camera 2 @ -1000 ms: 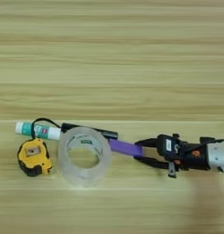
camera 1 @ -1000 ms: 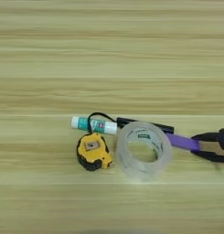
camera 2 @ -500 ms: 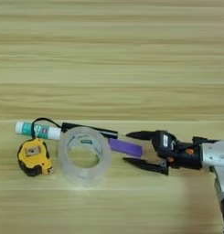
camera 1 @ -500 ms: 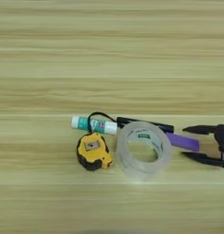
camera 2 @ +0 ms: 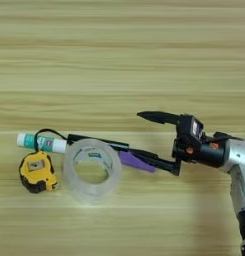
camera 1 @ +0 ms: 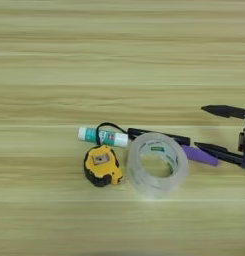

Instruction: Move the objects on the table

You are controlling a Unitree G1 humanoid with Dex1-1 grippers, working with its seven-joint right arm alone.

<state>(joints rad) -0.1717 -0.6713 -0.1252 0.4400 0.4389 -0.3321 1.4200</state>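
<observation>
The objects lie in a cluster left of my right gripper (camera 2: 135, 133). A wide clear tape roll (camera 1: 155, 186) stands in the middle. A yellow-black tape measure (camera 1: 101, 165) sits to its left. Behind them a white-green glue stick (camera 1: 102, 135) and a thin black pen (camera 1: 159, 136) lie end to end. A short purple cylinder (camera 2: 137, 162) sticks out to the right from behind the roll. My gripper is open, its black fingers spread wide. The near finger (camera 2: 154, 158) runs close along the cylinder's far side, and the far finger holds nothing.
The light wooden table (camera 1: 119, 55) fills both views. My silver forearm (camera 2: 239, 165) comes in from the right edge. A black cord loop (camera 1: 105, 128) curls over the glue stick.
My gripper was shut around the purple cylinder's right end one second ago. Its fingers have since spread wide apart, and the cylinder lies about where it was.
</observation>
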